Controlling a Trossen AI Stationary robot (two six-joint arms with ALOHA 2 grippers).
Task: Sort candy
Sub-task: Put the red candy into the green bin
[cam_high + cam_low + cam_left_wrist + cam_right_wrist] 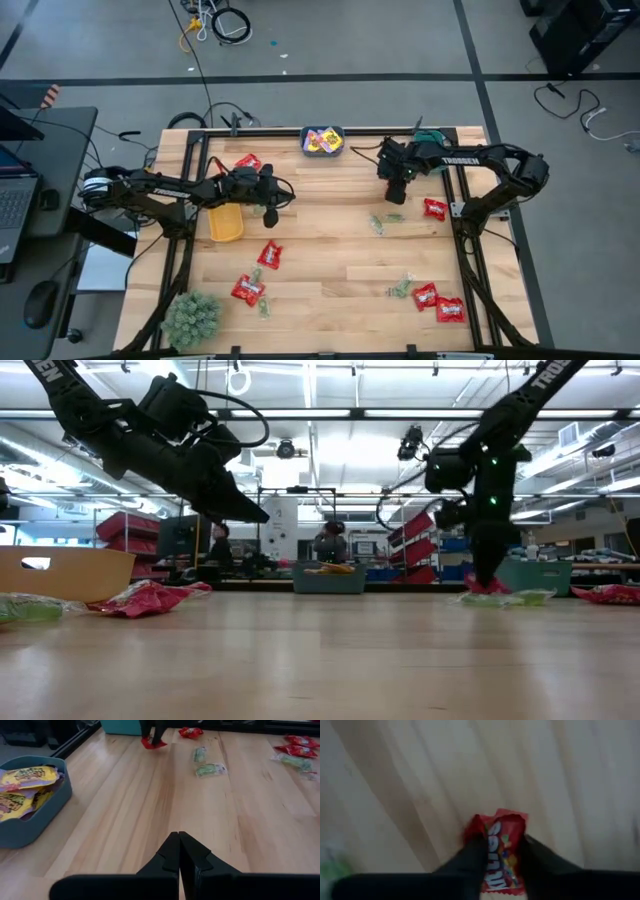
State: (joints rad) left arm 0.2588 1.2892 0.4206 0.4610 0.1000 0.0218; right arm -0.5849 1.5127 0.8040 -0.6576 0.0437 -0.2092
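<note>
1. Between the two dark fingers of the right hand (502,852) sits a red candy packet (499,851); the fingers press on both of its sides, so the hand has hold of it.
2. That right hand (397,196) is low over the bench (330,250), toward the far right part, and the packet is held up off the wood.
3. Just beside it lie pale green candy pieces (383,221), and one more red packet (435,208) lies near the right edge.
4. At the near right corner lie two red packets (438,303) with another green piece (401,288) beside them.
5. On the left half lie a red packet (270,254) in the middle, a red packet (248,289) nearer the front, and a red packet (247,162) near the far edge.
6. A teal bin (323,141) at the far edge holds yellow packets (322,142) with purple marks.
7. The left hand (270,213) hangs above the bench with its fingers pressed tight together and nothing in them.
8. A yellow bin (225,222) sits just beside the left arm.
9. A green fuzzy ball (191,316) sits at the near left corner.
10. Far behind the bench, people (220,550) show in the room.
</note>
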